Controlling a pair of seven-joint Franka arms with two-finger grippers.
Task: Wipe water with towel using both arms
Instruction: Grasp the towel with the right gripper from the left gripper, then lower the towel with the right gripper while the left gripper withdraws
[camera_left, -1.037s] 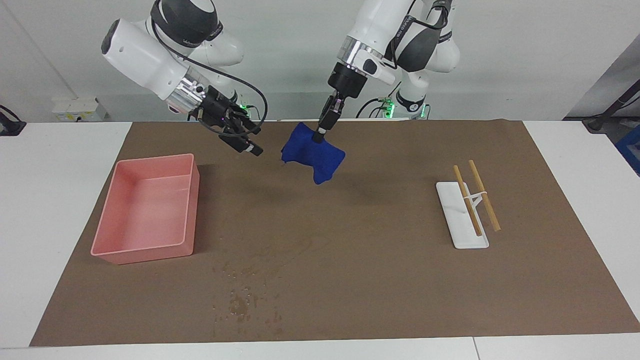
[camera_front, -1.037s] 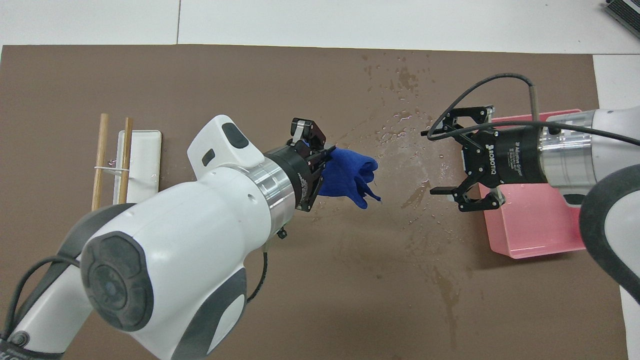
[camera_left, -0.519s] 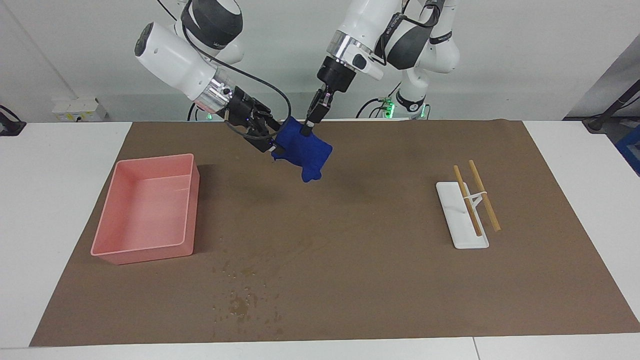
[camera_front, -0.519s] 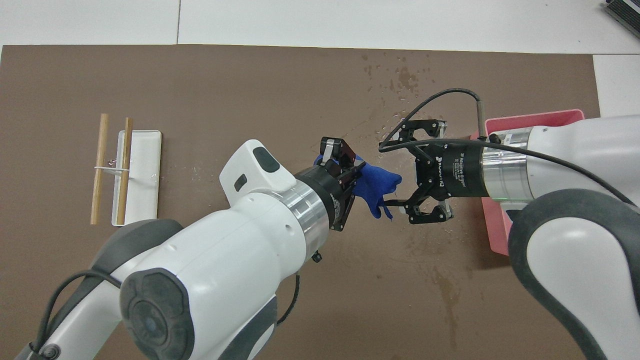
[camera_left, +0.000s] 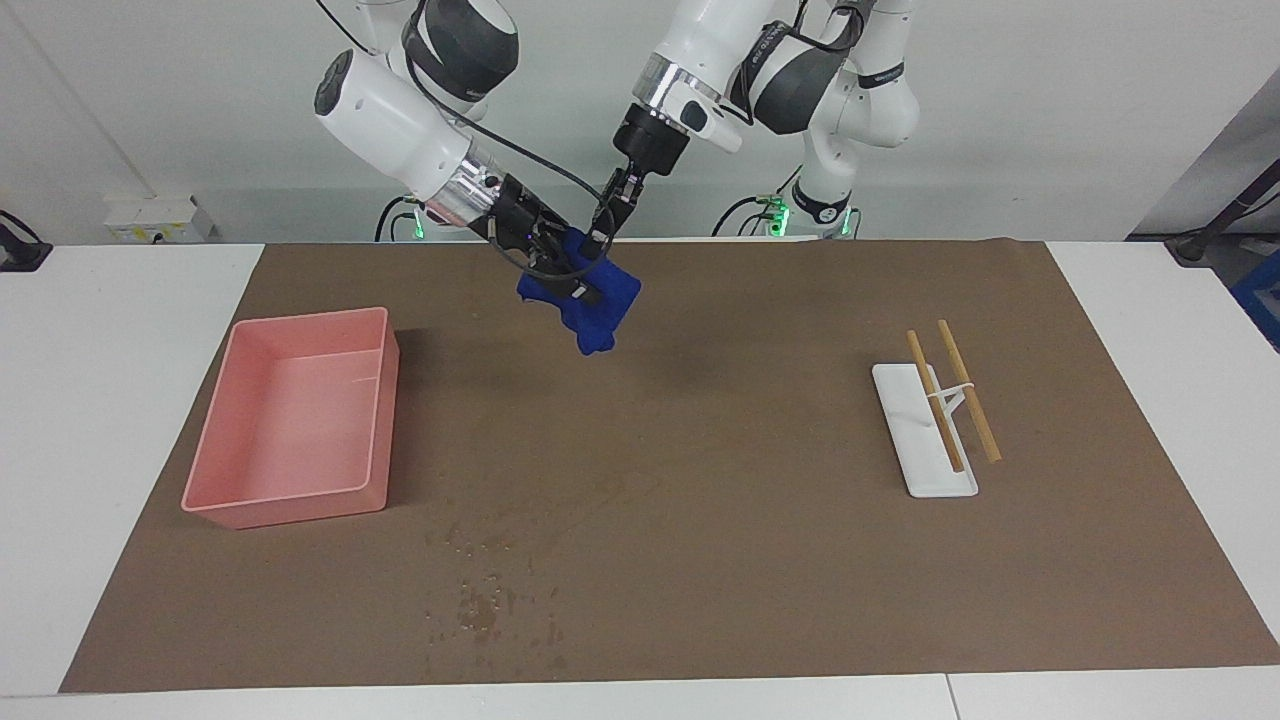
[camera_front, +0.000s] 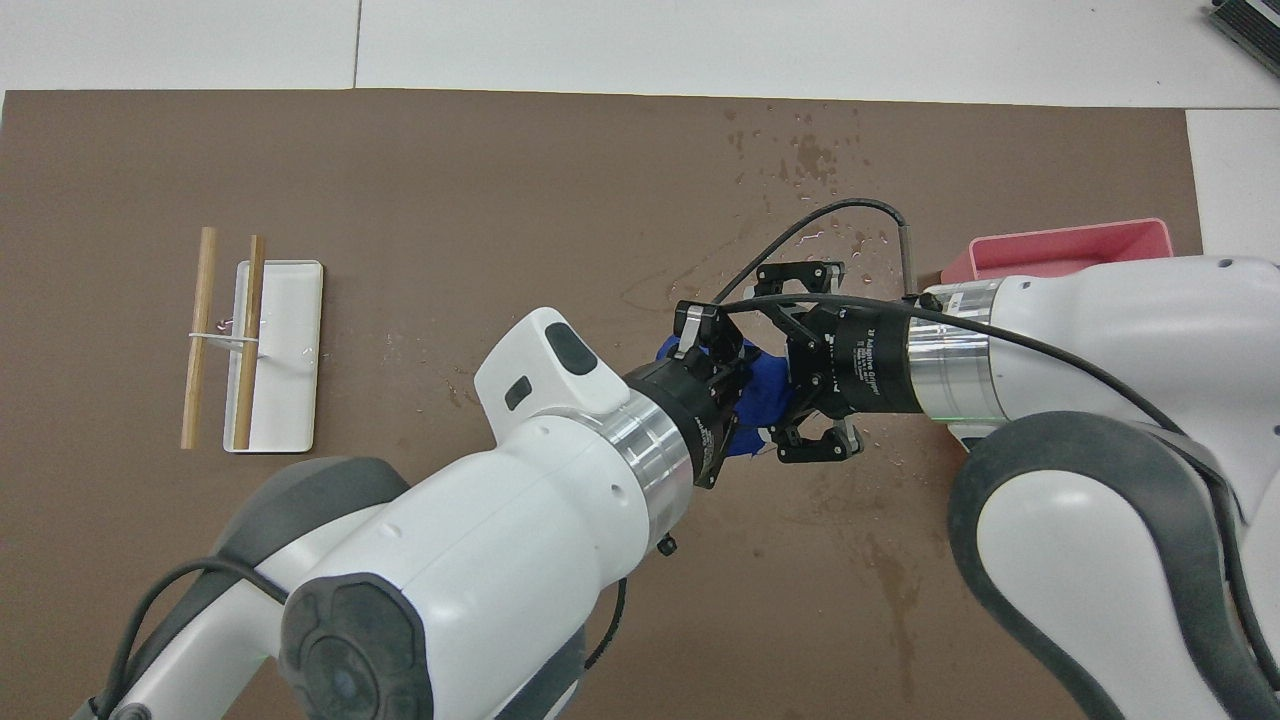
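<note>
The deep blue towel hangs in the air over the mat's edge nearest the robots, bunched and drooping. My left gripper points down from above and is shut on the towel's upper edge. My right gripper comes in from the pink tray's end and is pressed into the towel's side, right beside the left gripper. The water lies as dark droplets on the mat's part farthest from the robots, with thinner wet streaks spreading closer in.
A pink tray sits on the brown mat toward the right arm's end. A white rack with two wooden sticks stands toward the left arm's end.
The right gripper has swung in from over the tray's edge until it meets the towel. The left gripper has carried the towel toward the right arm.
</note>
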